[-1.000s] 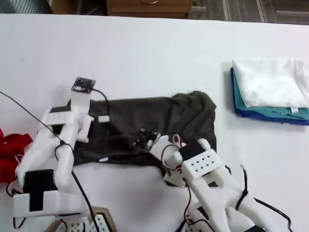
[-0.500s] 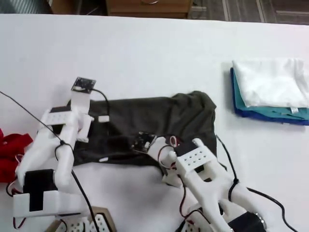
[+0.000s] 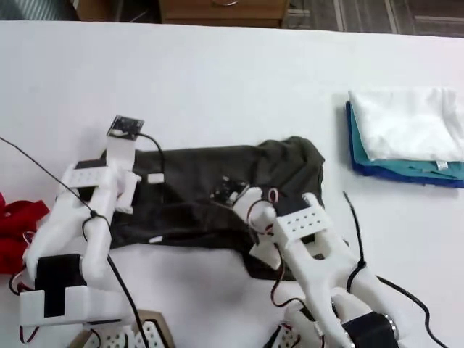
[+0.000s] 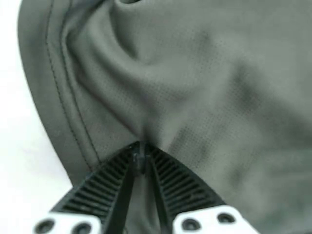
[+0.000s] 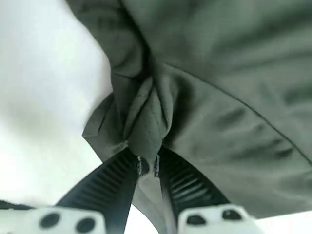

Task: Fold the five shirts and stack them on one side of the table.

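Note:
A dark grey shirt [image 3: 217, 170] lies spread across the middle of the table in the high view. My left gripper [image 3: 138, 194] is at the shirt's left end. In the left wrist view it [image 4: 141, 157] is shut, pinching a fold of the grey shirt [image 4: 195, 83]. My right gripper [image 3: 254, 221] is over the shirt's near edge, towards the right. In the right wrist view it [image 5: 146, 165] is shut on a bunched pleat of the same shirt [image 5: 219, 78], lifted off the white table.
A stack of folded shirts sits at the right side, a white one [image 3: 406, 119] on top of teal and blue ones [image 3: 406, 171]. A crumpled red shirt [image 3: 14, 225] lies at the left edge. A wooden cabinet [image 3: 217, 9] stands beyond the table's far edge.
My right gripper has moved towards the far side and slightly right, and the shirt's near edge by it now reaches further towards the near side. The left arm has not moved.

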`<state>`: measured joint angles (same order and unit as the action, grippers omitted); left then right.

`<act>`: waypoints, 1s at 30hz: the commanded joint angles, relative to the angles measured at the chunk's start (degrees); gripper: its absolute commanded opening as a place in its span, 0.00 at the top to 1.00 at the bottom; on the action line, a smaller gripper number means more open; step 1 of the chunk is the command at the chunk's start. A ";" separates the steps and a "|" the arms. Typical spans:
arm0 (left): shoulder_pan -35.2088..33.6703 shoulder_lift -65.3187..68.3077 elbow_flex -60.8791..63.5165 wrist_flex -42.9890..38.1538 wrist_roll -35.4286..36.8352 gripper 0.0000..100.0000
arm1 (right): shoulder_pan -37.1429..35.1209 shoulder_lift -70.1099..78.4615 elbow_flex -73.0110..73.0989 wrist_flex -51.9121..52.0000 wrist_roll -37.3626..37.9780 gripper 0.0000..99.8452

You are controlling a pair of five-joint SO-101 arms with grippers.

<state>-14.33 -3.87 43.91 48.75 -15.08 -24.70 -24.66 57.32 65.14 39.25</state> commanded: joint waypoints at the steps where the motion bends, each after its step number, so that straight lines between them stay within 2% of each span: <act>1: -0.18 0.09 -1.98 0.35 -0.35 0.97 | 0.40 -4.79 -3.69 3.82 0.44 0.98; 11: -0.18 0.09 -1.98 0.26 -0.35 0.97 | 0.48 -15.96 -2.81 12.97 0.44 0.98; 26: -0.18 0.09 -1.98 0.26 -0.35 0.97 | 0.31 -15.78 5.63 9.01 0.53 0.98; 30: -0.18 0.09 -1.98 0.26 -0.35 0.97 | -3.30 -15.78 7.21 7.52 0.53 0.98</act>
<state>-14.33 -3.87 43.91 48.75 -15.08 -25.58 -38.81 64.35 73.49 39.34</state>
